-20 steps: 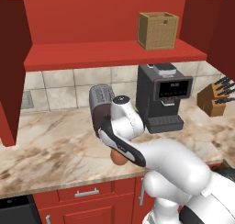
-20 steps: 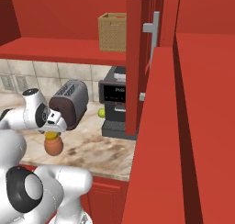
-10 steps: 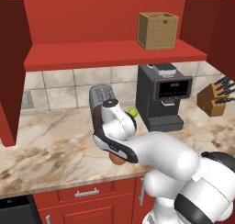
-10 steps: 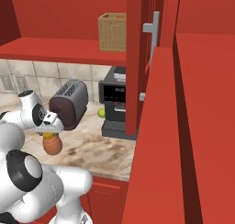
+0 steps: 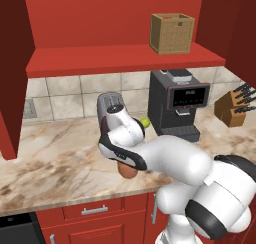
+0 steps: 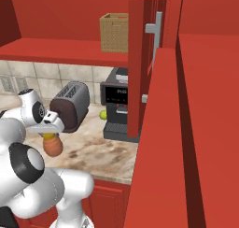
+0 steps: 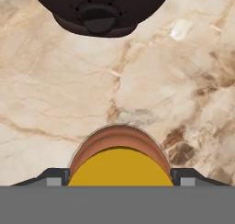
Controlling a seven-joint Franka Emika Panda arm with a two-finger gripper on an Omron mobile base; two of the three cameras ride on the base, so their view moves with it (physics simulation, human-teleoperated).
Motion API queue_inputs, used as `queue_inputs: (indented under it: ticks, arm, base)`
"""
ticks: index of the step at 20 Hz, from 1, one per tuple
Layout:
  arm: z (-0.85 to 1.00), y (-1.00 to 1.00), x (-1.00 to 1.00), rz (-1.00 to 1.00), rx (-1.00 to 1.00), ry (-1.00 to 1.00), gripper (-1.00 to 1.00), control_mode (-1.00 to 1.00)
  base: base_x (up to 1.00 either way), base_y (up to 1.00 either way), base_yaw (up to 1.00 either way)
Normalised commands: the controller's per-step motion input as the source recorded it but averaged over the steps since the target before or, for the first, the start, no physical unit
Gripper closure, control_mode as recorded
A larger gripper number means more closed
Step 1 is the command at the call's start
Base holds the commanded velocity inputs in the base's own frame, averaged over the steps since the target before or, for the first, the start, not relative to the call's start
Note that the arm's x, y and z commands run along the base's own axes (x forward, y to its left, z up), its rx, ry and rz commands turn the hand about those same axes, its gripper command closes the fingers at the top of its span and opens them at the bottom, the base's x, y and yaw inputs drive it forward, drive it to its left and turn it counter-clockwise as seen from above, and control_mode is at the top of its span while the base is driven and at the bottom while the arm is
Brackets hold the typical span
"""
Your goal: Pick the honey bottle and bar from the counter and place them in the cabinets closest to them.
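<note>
The honey bottle (image 5: 129, 171) (image 6: 52, 146), orange-brown with a yellow cap, stands upright on the beige marble counter (image 5: 50, 158) near its front edge. My gripper (image 5: 124, 163) (image 6: 49, 136) points straight down over it. In the hand view the bottle (image 7: 119, 145) sits between the two fingertips (image 7: 57, 175), which lie against its sides, so the gripper (image 7: 120, 175) is shut on it. The bottle rests on the counter (image 7: 55, 81). The open red cabinets (image 5: 100, 58) (image 6: 60, 49) hang above. The bar is out of view.
A dark toaster (image 5: 111, 105) (image 6: 70, 105) (image 7: 98, 9) stands just behind the bottle. A black coffee machine (image 5: 180, 103) (image 6: 116, 110) is to the right, with a small green fruit (image 5: 145, 122) beside it. A wicker box (image 5: 171, 32) sits on the shelf. A knife block (image 5: 234, 108) is far right.
The hand has sunk lower over the honey bottle and the fingers have drawn in from wide open to its sides. The bottle has stayed in place.
</note>
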Motion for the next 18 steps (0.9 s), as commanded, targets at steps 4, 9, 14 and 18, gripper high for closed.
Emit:
queue_inputs:
  ticks: [4,9,14,18]
  arm:
    - [0.31,0.0,0.0,0.0,0.05,-0.03,1.0,-1.0]
    - [0.6,0.0,-0.09,0.0,0.06,-0.04,1.0,-1.0]
    - [0.72,0.0,-0.16,0.02,0.01,-0.04,1.0,-1.0]
    - [0.84,0.0,-0.04,0.02,0.01,-0.05,1.0,-1.0]
  base:
    - [0.0,0.0,0.0]
    - [0.0,0.0,0.0]
    - [0.0,0.0,0.0]
    - [0.0,0.0,0.0]
